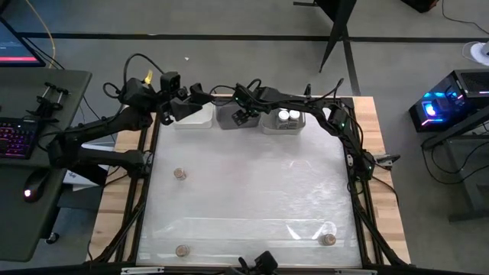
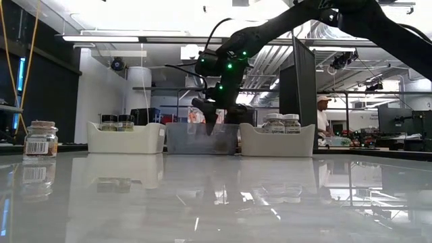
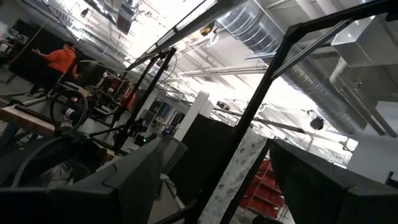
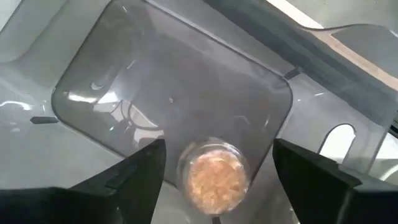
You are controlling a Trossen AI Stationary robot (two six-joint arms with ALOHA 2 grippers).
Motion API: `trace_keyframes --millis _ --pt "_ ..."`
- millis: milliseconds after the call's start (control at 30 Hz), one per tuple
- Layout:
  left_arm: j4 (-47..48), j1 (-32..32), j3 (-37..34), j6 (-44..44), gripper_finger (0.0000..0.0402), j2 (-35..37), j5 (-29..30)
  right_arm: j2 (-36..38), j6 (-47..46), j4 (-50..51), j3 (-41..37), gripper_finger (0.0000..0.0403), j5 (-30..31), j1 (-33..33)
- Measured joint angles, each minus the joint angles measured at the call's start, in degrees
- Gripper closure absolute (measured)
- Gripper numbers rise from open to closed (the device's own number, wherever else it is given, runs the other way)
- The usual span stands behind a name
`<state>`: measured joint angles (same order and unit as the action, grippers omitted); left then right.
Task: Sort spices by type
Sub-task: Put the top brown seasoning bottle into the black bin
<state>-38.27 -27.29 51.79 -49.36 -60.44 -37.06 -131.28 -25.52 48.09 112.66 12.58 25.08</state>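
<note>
The table (image 1: 244, 206) is mostly bare, and the three bins stand in a row touching its 12 o'clock edge: the white bin (image 1: 195, 116) toward 11, the grey bin (image 1: 228, 121) at 12, the pale bin (image 1: 271, 127) toward 1. Sorting looks more than half done to me. Two dark-capped jars (image 2: 108, 123) sit in the white bin, two white-capped jars (image 1: 284, 116) in the pale one, and a cork-capped jar (image 4: 213, 177) rests on the grey bin's floor directly under my right gripper (image 4: 217, 149), whose fingers are spread wide with a gap to the jar on both sides, so I judge that one delivered. My left gripper (image 3: 214, 149) hangs near 11 o'clock by the white bin, tipped up toward the ceiling, fingers apart and holding nothing. Three jars are left on the table, all seemingly brown-capped: one at 9 o'clock (image 1: 179, 174), one at 7 (image 1: 182, 250), one at 5 (image 1: 328, 239). I reckon all three belong in the grey bin. The middle of the table is open room for either arm. The 7 and 5 o'clock jars stand close to the near edge, so a clumsy nudge could send them off. At the bins the walls crowd my fingers, and I would lift straight up before swinging away.
</note>
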Motion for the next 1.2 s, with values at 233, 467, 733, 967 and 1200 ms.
trace_keyframes --millis 233,467,733,967,1200 --pt "-0.07 0.0 0.0 -0.01 0.0119 0.01 -0.09 0.48 -0.84 -0.32 1.37 0.0109 0.51 0.04" --pt "-0.12 -1.63 0.0 -0.15 0.0119 1.28 -6.3 0.9 7.69 4.94 13.45 0.0108 0.34 0.07" --pt "27.46 -0.73 0.11 6.0 0.0119 6.88 -13.51 5.39 19.15 14.91 18.4 0.0107 -0.63 0.39" --pt "82.26 9.56 0.02 21.88 0.0119 11.73 18.43 14.71 20.16 17.61 8.62 0.0107 -0.23 4.55" --pt "106.31 13.87 -1.54 2.36 0.0119 9.77 33.45 25.12 17.89 13.73 -4.35 0.0107 -1.26 6.07"
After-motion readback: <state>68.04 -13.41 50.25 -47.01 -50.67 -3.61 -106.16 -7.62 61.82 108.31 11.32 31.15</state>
